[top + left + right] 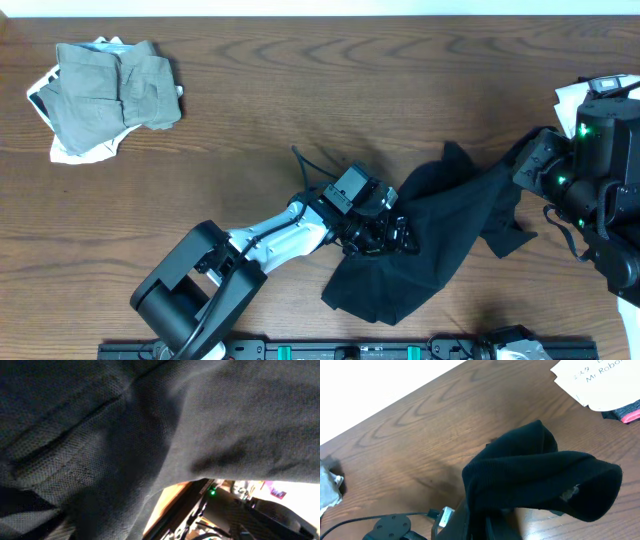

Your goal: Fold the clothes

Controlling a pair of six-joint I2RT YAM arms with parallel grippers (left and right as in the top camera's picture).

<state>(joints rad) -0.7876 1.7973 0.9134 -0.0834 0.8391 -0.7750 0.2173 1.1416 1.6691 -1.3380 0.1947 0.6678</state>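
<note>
You have the black shirt (440,235) on the right half of the desk (300,80), and it is crumpled, not flat. 1 end of it rises toward the right claw (530,165), which is closed on a thin bit of the cloth and holds that bit above the wood. The left claw (388,232) is at the shirt's left edge, pressed against the cloth or perhaps under it. Its own camera shows mostly black weave, so I cannot tell if its jaws are open or closed, or if any cloth is between them. The pile of khaki-grey and white clothes (110,90) sits at the far left corner, well apart from both arms. Here is what could go wrong, in my judgement. If you close the left claw without seeing, it may catch 2 layers or a fold in place of 1 clean hem, and then the shirt will open twisted. If you pull the arms apart hard, the cloth may slip out of the right claw, because a thin bit is a poor grip. The lower part of the shirt is near the front edge of the desk, so a drag toward that side may let it slide off. The sheet of paper (600,380) beside the right arm may also be swept away by a wide swing.
</note>
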